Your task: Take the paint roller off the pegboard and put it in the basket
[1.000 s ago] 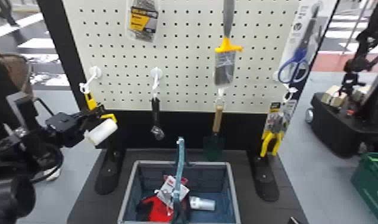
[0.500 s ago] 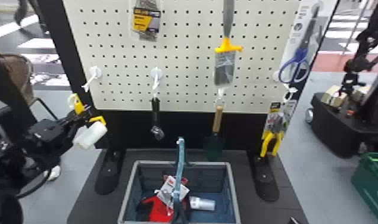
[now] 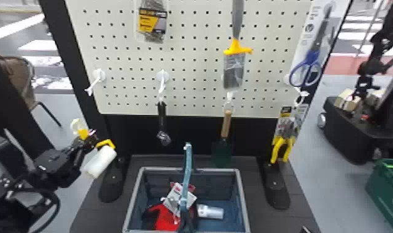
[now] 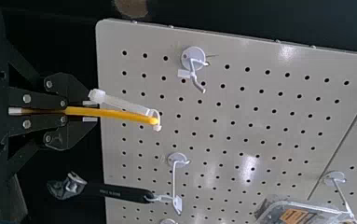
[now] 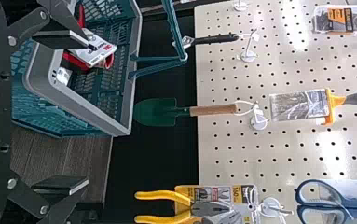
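While nearly closed, left gripper (image 3: 86, 142) holds the roller (image 3: 99, 161).

From my end the paint roller (image 3: 99, 162) has a matt white sleeve and a smooth yellow plastic handle (image 4: 115, 114), and the pegboard (image 4: 232, 149) is smooth and glossy enough to throw glare at me. The basket (image 5: 87, 109) is plastic, smooth on the rim, and the trowel (image 5: 155, 112) has a dull wood grip. I'm also getting crinkly, shiny clear plastic around the brush (image 5: 297, 105).
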Tool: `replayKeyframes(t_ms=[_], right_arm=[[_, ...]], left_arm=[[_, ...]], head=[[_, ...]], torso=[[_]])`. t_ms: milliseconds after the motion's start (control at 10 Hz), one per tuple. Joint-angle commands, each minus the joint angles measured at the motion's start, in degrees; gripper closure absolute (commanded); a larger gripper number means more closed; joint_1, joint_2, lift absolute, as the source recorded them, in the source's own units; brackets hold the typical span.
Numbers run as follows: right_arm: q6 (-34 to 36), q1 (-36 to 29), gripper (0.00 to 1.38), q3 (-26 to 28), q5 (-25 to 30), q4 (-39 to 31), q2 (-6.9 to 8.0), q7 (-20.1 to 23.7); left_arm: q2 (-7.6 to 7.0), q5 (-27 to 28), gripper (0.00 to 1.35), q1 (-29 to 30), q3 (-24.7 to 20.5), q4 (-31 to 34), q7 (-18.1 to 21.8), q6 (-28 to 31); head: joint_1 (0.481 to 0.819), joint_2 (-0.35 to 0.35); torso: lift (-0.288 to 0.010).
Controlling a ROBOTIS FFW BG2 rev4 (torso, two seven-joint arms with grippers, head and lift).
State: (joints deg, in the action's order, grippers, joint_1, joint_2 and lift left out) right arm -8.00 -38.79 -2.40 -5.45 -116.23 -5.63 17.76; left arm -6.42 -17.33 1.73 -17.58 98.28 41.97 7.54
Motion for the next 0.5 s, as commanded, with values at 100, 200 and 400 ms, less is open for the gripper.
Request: replayKeyframes(t_ms=[100,200,400], right_arm=[[0.0,0.1,0.25,0.0,0.0,0.0,-0.09,0.1],[0.0,0.1,0.25,0.0,0.0,0.0,-0.09,0.0],[0.0,0.1,0.25,0.0,-0.1,0.0,-0.09,0.0]], left_arm=[[2.47,-5.9,1.22,4.2,3.2,7.3,-3.0,3.4],[3.34,-10.2,1.22,5.8,4.7,8.8,-4.9,4.7],[4.4,-15.8,1.22,7.7,7.2,10.2,-7.2,6.7]], head=[[0.549,0.0],[0.549,0.0],[0.549,0.0]], torso=[[-0.1],[-0.1],[-0.1]])
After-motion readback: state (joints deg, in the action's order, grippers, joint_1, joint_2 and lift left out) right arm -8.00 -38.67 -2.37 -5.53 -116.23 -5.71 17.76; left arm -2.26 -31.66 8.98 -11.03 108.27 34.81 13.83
